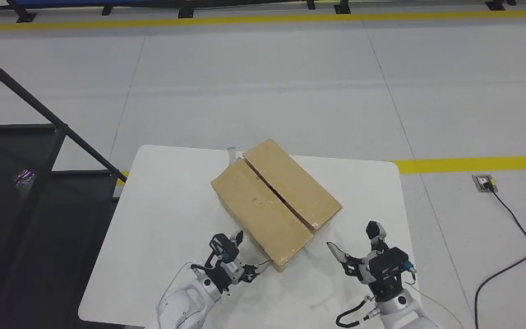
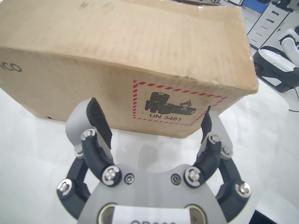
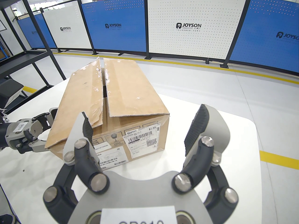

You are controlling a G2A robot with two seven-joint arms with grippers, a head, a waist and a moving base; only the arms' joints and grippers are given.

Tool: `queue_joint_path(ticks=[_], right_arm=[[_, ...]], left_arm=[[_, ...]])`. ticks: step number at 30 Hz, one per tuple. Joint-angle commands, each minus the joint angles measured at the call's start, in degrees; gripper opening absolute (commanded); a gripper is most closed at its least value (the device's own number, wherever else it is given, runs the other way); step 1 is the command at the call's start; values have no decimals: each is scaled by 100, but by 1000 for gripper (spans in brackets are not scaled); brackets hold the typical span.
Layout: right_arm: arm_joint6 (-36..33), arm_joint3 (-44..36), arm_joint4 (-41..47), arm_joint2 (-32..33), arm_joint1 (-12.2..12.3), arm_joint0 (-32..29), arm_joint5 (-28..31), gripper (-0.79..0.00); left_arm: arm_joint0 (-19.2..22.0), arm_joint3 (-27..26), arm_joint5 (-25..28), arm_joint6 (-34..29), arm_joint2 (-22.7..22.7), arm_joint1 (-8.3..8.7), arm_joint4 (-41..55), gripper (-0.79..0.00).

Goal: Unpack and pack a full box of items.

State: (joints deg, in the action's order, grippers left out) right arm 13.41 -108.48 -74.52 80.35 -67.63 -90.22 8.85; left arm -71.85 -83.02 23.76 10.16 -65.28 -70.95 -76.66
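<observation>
We judge unpacking not yet begun: the box [image 1: 275, 201] lies closed. Our left gripper [image 2: 150, 108] and right gripper [image 3: 142, 111] both gape wide, empty. Next we probably push the box with the left gripper.

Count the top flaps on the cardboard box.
2: one flap on the side of the left gripper; the other flap beside it, toward the right gripper. More may be hidden beneath.

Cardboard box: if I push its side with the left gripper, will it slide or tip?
Likely slides: the cardboard box is low and wide, flat on the smooth white table. Its top flaps look cut open and bowed, so they'd probably flex if pressed.
</observation>
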Motion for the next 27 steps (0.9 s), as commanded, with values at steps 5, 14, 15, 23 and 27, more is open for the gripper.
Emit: queue_joint_path(ticks=[5, 14, 15, 23, 27], right_arm=[[0, 0, 0, 0, 0, 0, 0, 0], [0, 0, 0, 0, 0, 0, 0, 0], [0, 0, 0, 0, 0, 0, 0, 0], [0, 0, 0, 0, 0, 0, 0, 0], [-215, -30, 172, -55, -16, 159, 98, 0]], left_arm=[[221, 129, -29, 19, 229, -67, 53, 0], [487, 227, 82, -21, 492, -145, 120, 0], [503, 232, 100, -22, 515, -151, 116, 0], [81, -137, 374, 155, 9, -16, 166, 0], [-472, -633, 522, 327, -808, 136, 548, 0]])
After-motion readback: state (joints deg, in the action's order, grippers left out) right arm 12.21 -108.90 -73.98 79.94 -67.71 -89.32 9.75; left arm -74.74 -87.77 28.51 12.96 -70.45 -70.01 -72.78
